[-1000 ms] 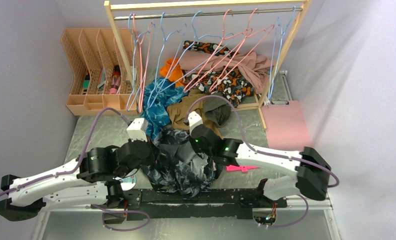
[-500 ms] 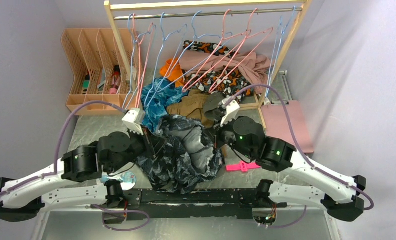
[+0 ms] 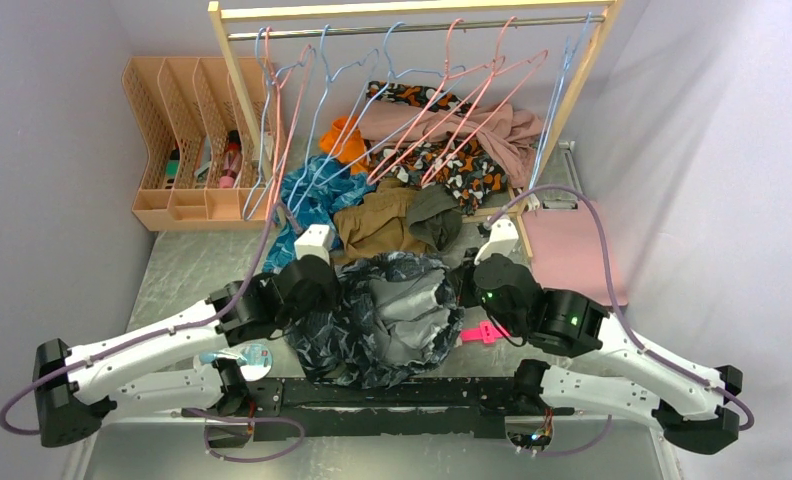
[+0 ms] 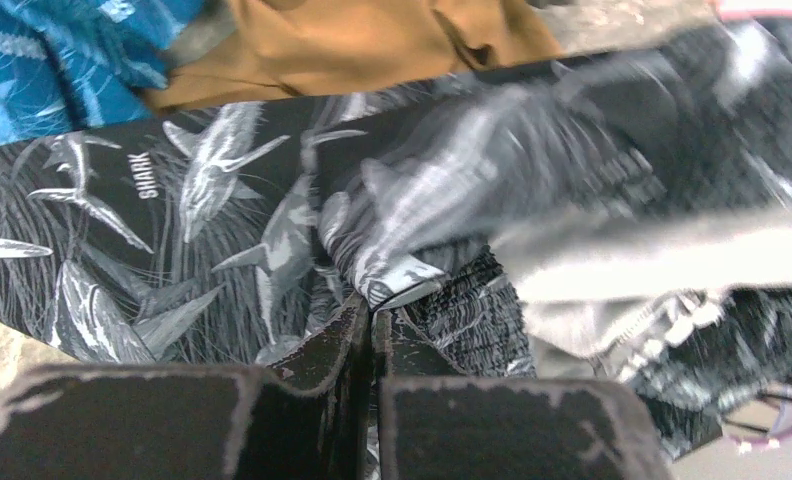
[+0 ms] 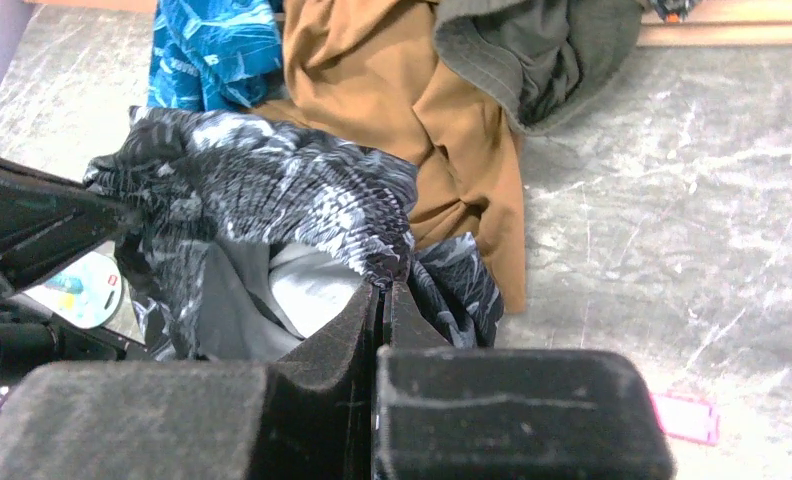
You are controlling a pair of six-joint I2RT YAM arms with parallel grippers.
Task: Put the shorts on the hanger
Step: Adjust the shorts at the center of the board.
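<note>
Closest to the arm bases, the shorts [image 3: 392, 315] sit bunched up in a heap on the grey table [image 3: 182, 265], right between the two arms. The left gripper [image 4: 372, 310] has its jaws pinched nearly together on a fold of the printed fabric at the heap's left edge. The right gripper [image 5: 382, 290] is the same deal on the right side – jaws squeezed tight on a gathered edge, pale lining showing just below it. A pink tag [image 3: 482, 333] lies on the table by the right arm. Just behind the shorts are a brown garment [image 3: 372, 220] and a teal-blue one [image 3: 307, 195]. The light-blue hanger [image 3: 324, 60] hangs way back on the wooden rack's rail [image 3: 412, 30] – well apart from the shorts.
</note>
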